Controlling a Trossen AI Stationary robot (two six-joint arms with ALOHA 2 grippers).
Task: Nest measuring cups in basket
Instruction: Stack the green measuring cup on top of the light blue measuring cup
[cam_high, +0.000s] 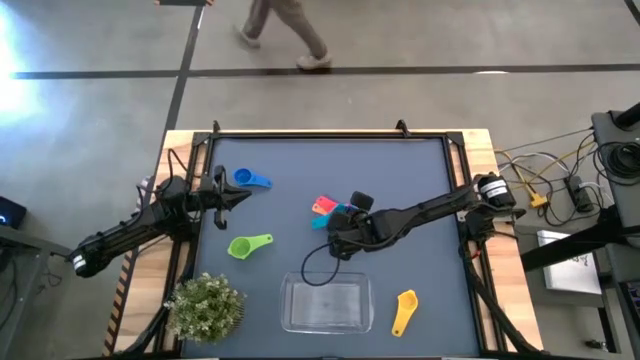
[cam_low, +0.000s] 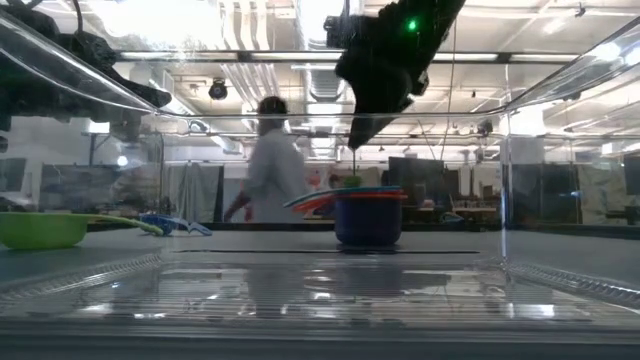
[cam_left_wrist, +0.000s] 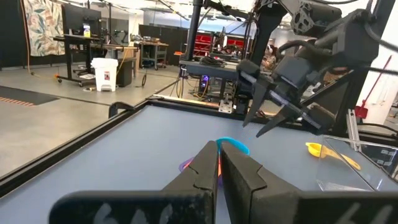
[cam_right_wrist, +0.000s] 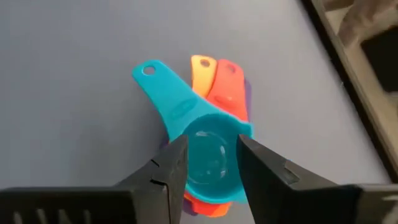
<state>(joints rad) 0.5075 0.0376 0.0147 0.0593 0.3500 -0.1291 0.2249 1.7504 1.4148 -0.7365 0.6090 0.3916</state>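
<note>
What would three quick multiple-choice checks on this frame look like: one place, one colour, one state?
1. Where is the yellow cup?
A. Inside the basket
B. On the table, right of the basket
C. Held by the left gripper

2. What colour is the top cup of the stack under the right gripper?
A. Teal
B. Green
C. Yellow

3. How do the left gripper jaws stand?
A. Wide open
B. Shut on the blue cup
C. Shut, empty

Answers:
1 B: the high view shows it on the mat beside the clear tray.
2 A: the right wrist view shows a teal cup on top, orange and red handles beneath.
3 C: the left wrist view shows the jaws pressed together with nothing between.
</note>
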